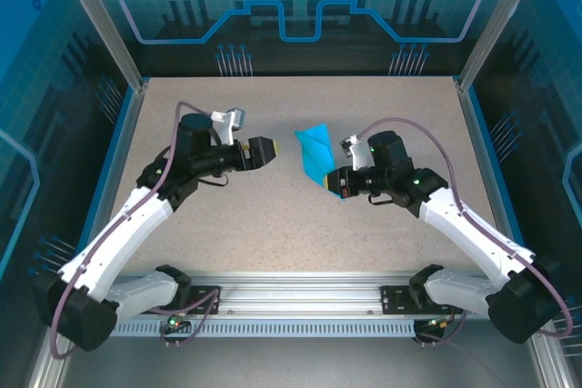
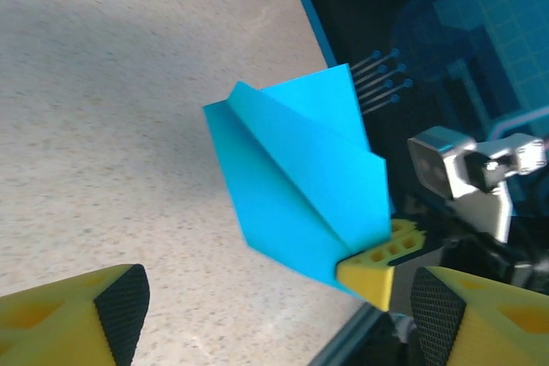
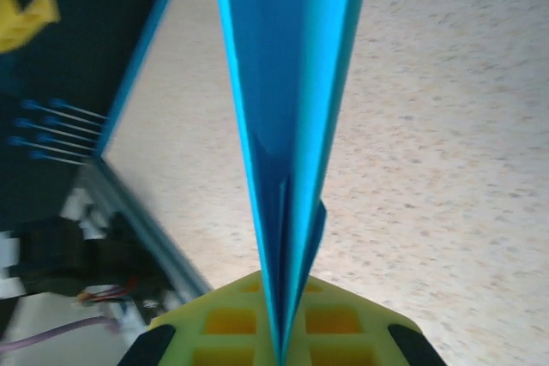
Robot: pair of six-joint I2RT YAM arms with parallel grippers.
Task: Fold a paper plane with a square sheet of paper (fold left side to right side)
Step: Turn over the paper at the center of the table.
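The right gripper (image 1: 335, 184) was clamped on the paper plane (image 1: 316, 154), its yellow fingers (image 3: 214, 332) pressed flat together on the narrow pointed end with only the layers of teal-blue paper between them. In the right wrist view the plane ran edge-on straight out from the jaws, widening away from them, with its layered creases gathered at the pinch.

From the left wrist view the folded paper fanned out from that pinched tip into a broad kite shape with one long crease down its face. It cast a soft shadow on the speckled table (image 1: 273, 233). I could not tell whether its far edge touched the tabletop.

The left gripper (image 1: 273, 152) stood wide open and held nothing. Its two black-padded fingers (image 2: 120, 310) were spread well apart, aimed at the plane from the left side but not touching it.

In the top view the plane sat between the two grippers, near the middle of the table and slightly right of centre.
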